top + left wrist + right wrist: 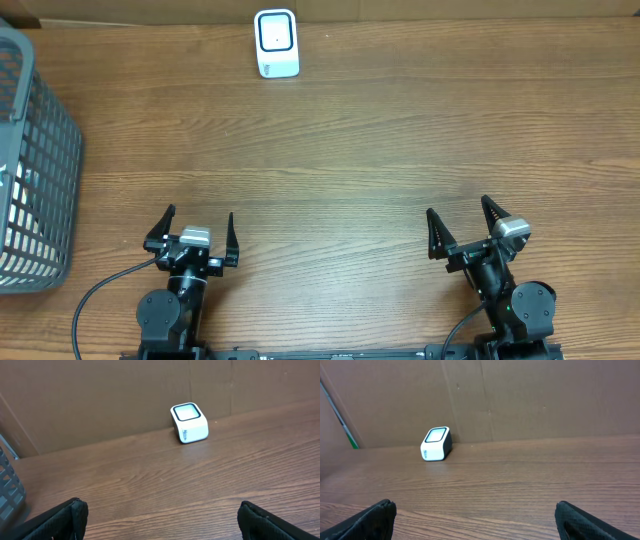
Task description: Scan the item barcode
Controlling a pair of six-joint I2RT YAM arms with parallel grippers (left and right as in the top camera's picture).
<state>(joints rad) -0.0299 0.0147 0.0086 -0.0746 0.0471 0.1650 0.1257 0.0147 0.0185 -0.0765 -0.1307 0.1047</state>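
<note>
scanner (276, 43): small white box with a dark-rimmed window on top, at the far edge of the table (350, 150), just in front of the brown cardboard wall (520, 400)
basket (45, 150): grey mesh, far left, well apart from the scanner; can't really tell what's inside
left gripper (200, 215): near edge, fingers spread wide, holding nothing
right gripper (458, 206): same deal, spread wide and empty
</note>
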